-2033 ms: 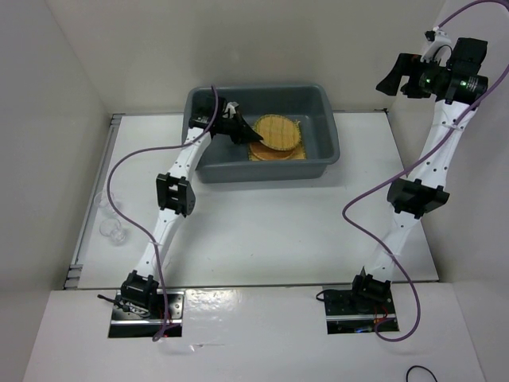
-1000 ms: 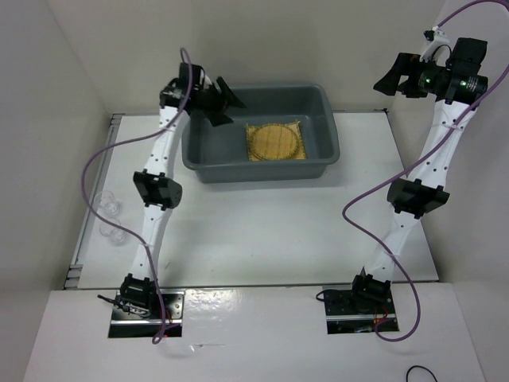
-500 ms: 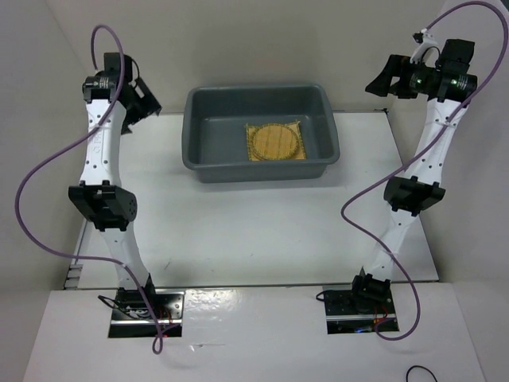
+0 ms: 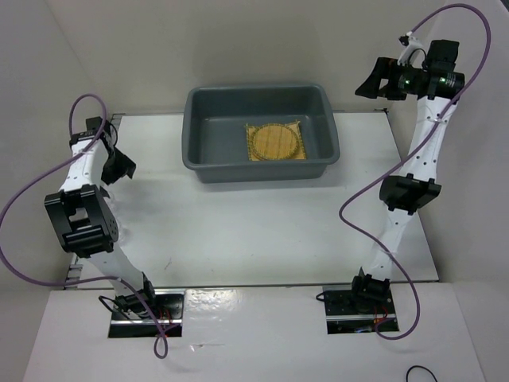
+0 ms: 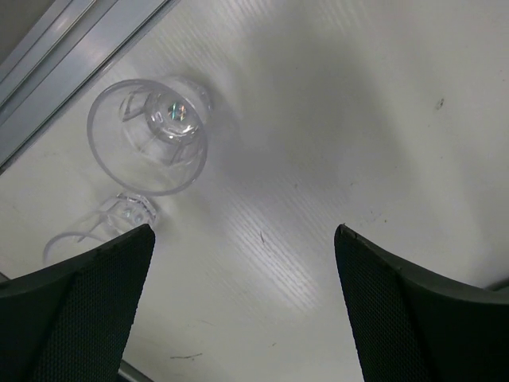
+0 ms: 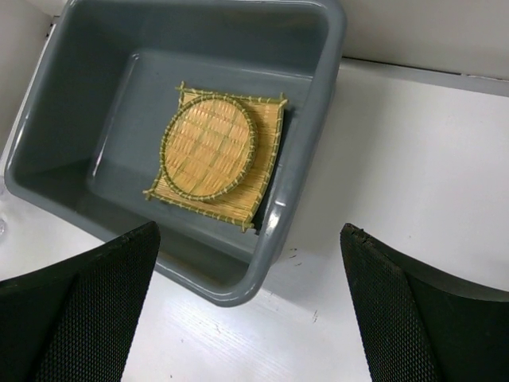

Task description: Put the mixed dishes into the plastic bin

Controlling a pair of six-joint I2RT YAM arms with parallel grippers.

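The dark grey plastic bin stands at the back middle of the table. In it lies a square yellow slatted mat with a round woven disc on top; the right wrist view shows the bin, mat and disc from above. My right gripper hangs open, high, right of the bin. My left gripper is open low over the table's left edge. One clear glass cup lies ahead of its fingers, and another cup sits partly behind the left finger.
A metal rail runs along the table's left edge just beyond the cups. White walls close in the left, back and right sides. Purple cables loop off both arms.
My left arm has swung away from the bin, out to the left and down to the table's left edge above the cups, its jaws now wide. The right gripper shifted slightly left.
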